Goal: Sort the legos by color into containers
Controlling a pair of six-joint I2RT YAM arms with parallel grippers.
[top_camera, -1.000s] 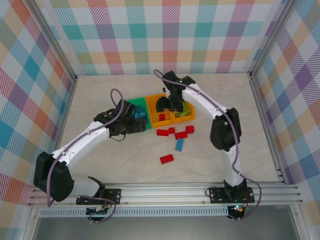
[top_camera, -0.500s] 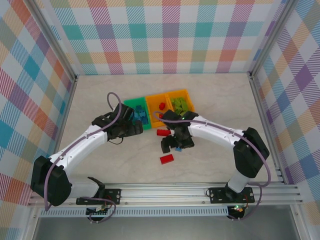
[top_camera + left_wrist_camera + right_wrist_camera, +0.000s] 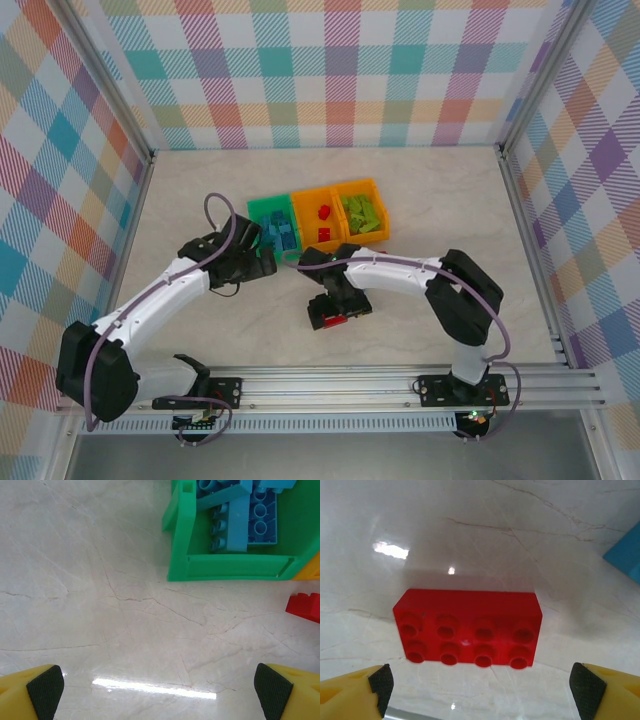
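Observation:
My right gripper (image 3: pixel 333 312) hangs open over a loose red lego (image 3: pixel 467 627) that lies flat on the table, studs up, just ahead of its fingertips (image 3: pixel 381 685). A blue lego's corner (image 3: pixel 626 555) shows at the right edge of the right wrist view. My left gripper (image 3: pixel 265 264) is open and empty over bare table, just short of the green container (image 3: pixel 230 565), which holds blue legos (image 3: pixel 240 510). The middle orange container (image 3: pixel 318 200) holds red legos (image 3: pixel 323 222); the right orange container (image 3: pixel 372 186) holds lime green ones (image 3: pixel 360 212). My right arm hides the other loose legos.
Another red lego (image 3: pixel 305 607) lies on the table just right of the green container's near corner. The metal frame rail (image 3: pixel 330 380) runs along the near edge, and checked walls close the other three sides.
My right arm swung from the orange containers down to the red lego near the front. My left gripper drew back leftward from the green container.

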